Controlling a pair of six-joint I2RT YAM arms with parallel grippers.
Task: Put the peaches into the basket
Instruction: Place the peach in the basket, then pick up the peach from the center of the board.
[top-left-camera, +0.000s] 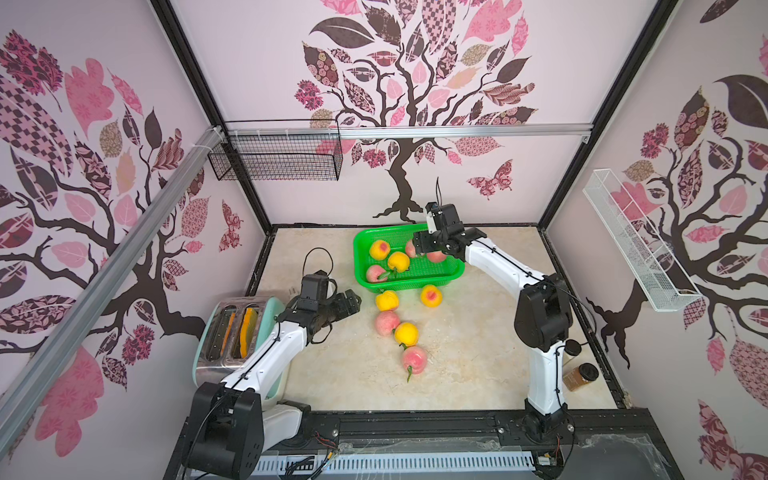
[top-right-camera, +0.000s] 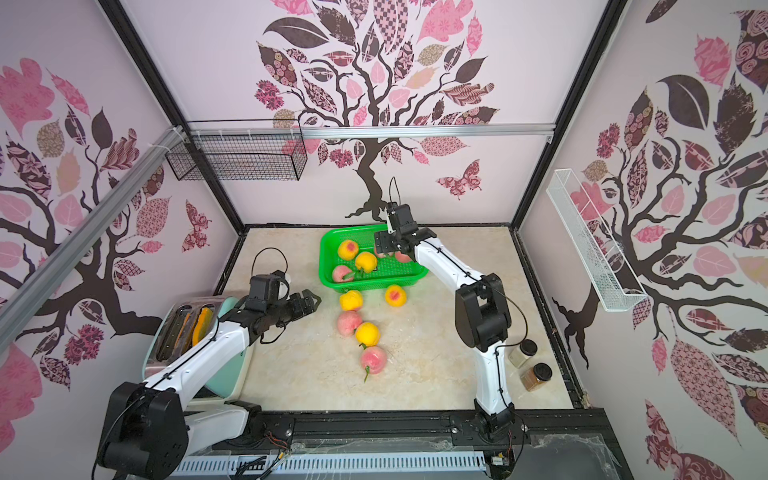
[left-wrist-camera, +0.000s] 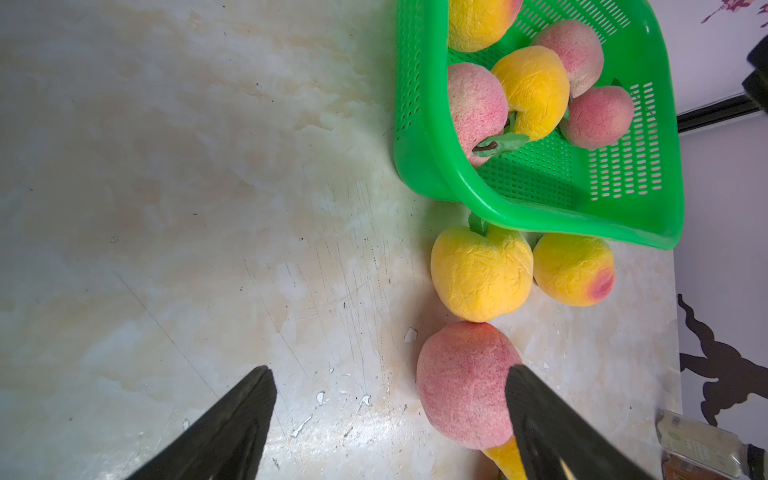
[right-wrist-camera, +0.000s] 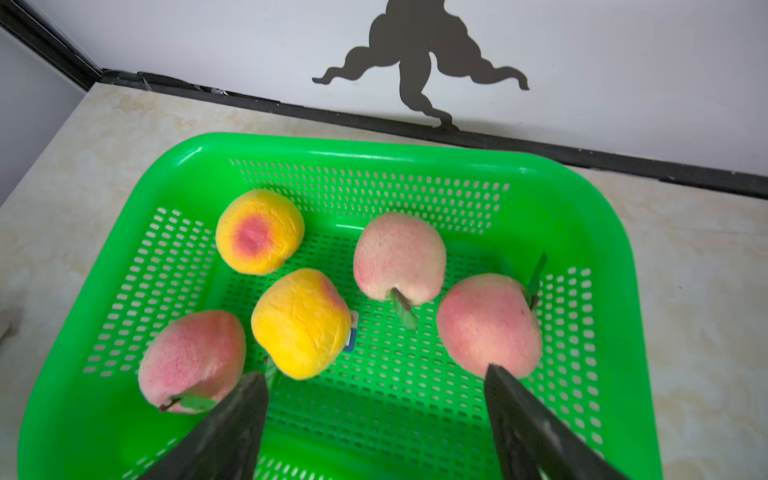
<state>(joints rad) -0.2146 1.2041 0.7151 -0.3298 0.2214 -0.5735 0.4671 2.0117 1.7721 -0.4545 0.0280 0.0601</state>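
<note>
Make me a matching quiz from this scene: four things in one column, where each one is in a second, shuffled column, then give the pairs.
Things
1. green basket
2. toaster
3. black wire basket
4. white wire rack

Places
A. hangs on the side wall past the right arm
B. holds five peaches
C. hangs on the back wall
D. stands on the table by the left arm

Pairs: 1-B, 2-D, 3-C, 4-A
</note>
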